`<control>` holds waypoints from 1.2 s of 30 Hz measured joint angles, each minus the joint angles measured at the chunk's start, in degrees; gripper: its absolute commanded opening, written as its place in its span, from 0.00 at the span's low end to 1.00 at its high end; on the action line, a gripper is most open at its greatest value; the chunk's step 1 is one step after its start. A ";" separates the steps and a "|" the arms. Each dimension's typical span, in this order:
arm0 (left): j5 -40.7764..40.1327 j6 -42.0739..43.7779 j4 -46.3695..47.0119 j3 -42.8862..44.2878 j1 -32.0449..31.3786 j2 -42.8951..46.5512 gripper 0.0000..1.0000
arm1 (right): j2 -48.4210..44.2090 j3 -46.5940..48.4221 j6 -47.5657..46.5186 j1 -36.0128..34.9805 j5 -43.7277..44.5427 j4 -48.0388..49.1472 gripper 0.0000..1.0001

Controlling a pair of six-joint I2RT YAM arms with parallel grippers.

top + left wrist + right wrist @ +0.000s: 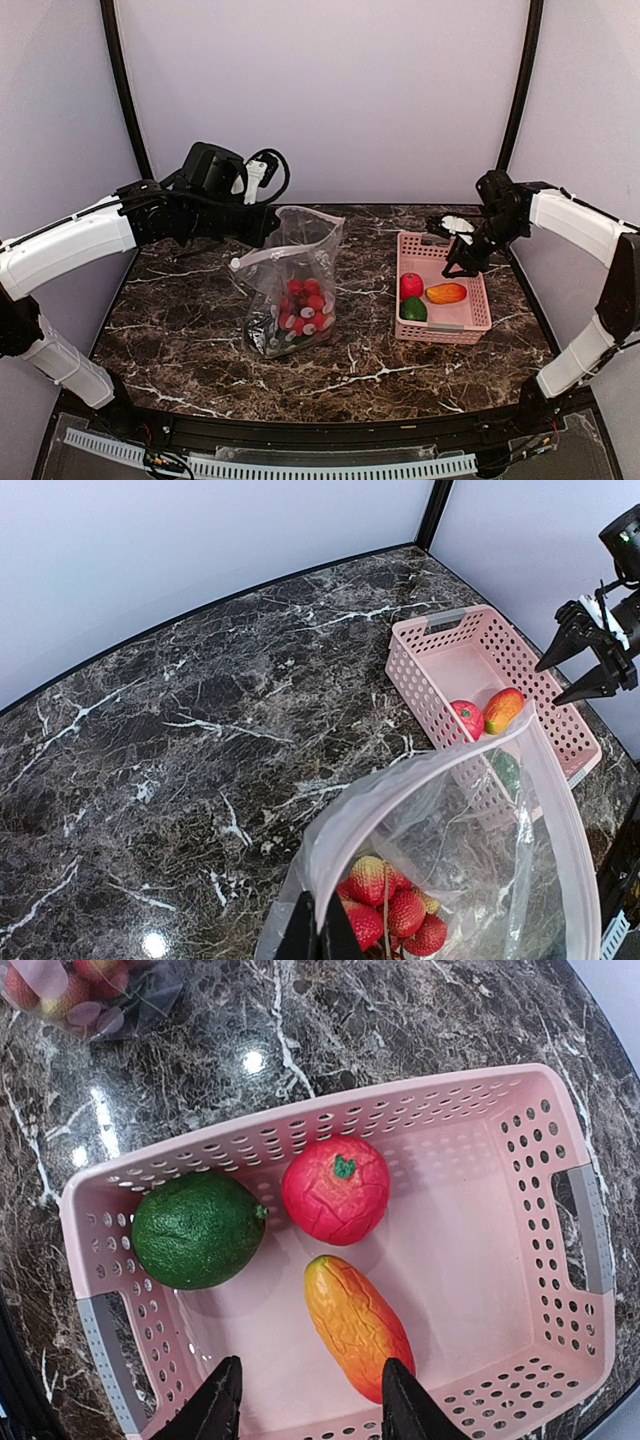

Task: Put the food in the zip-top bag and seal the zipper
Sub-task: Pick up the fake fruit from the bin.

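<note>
The clear zip-top bag (300,270) stands upright mid-table with its mouth held open. My left gripper (268,226) is shut on the whitish zipper strip (400,790) at the rim, its fingertips (320,935) pinching it. Red strawberries (395,910) and other food lie at the bag's bottom (305,305). The pink basket (250,1135) holds a red round fruit (335,1190), a green round fruit (198,1230) and an orange piece (358,1325). My right gripper (310,1400) hangs open above the basket, its fingers above and to one side of the orange piece without touching it.
The basket (440,337) sits at the right of the dark marble table, a hand's width from the bag. Grey handles mark its short ends. White walls and black corner posts close the back. My right gripper (580,670) also shows from the left wrist.
</note>
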State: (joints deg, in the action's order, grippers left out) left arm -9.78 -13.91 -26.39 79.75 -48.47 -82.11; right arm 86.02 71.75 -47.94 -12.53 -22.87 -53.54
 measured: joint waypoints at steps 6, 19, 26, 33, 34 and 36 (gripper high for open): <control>0.81 -0.22 0.11 0.00 0.00 0.00 0.01 | 2.01 -2.91 -3.69 0.00 2.43 2.51 0.47; 2.43 -1.31 1.05 -0.02 0.00 0.02 0.01 | 7.23 -8.44 -8.24 -0.13 6.78 10.58 0.59; 2.40 -1.33 1.09 -0.09 0.00 0.02 0.01 | 9.25 -8.46 -9.49 -1.09 7.98 13.22 0.59; 2.45 -1.31 1.46 -1.05 0.00 0.26 0.01 | 11.47 -8.46 -11.15 -2.36 10.14 14.19 0.58; 2.47 -1.33 1.49 -1.05 0.00 0.26 0.01 | 11.67 -8.46 -11.41 -2.54 10.54 14.19 0.58; 2.49 -1.33 1.49 -1.07 0.00 0.31 0.01 | 12.00 -8.46 -11.63 -2.89 11.23 14.23 0.58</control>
State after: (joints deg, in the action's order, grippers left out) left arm -7.29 -15.25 -24.91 78.67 -48.47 -81.80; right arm 98.02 63.29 -59.57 -15.42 -11.64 -39.31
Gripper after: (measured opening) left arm 0.008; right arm 0.577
